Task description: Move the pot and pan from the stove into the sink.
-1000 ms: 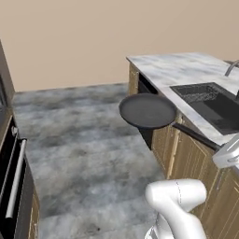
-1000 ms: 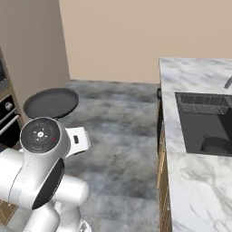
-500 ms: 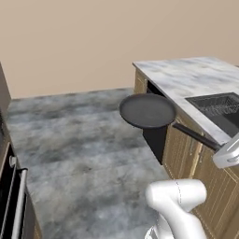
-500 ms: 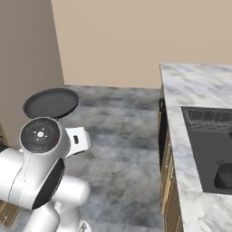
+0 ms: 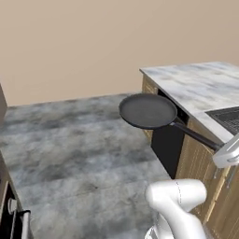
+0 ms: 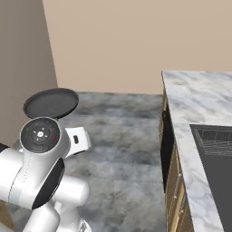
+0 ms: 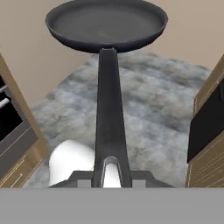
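One pan (image 5: 148,111) hangs in mid-air, carried out over the grey stone floor (image 5: 70,149) just beside the corner of the marble bench (image 5: 196,84). The claw (image 7: 111,175) is clenched on the far end of the pan's long black handle (image 7: 108,109), and in the hand view that handle runs straight up from the dark finger tips to the shallow round dish, which is level and holds nothing. From the left base view the handle slants down and to the right from the dish toward the white hand at the picture's right edge, passing in front of the bench's dark dishwasher front (image 5: 168,144) and its wooden panels. From the right base view the pan (image 6: 50,102) sits above and behind the arm's round joint cap, well apart from the bench on that side. The sink (image 6: 217,154), a black basin set into the bench top, shows its near corner with a wire rack (image 6: 213,138) inside; the pan is well short of it, on the floor side of the bench edge. A plain beige wall (image 5: 93,42) rises behind the bench
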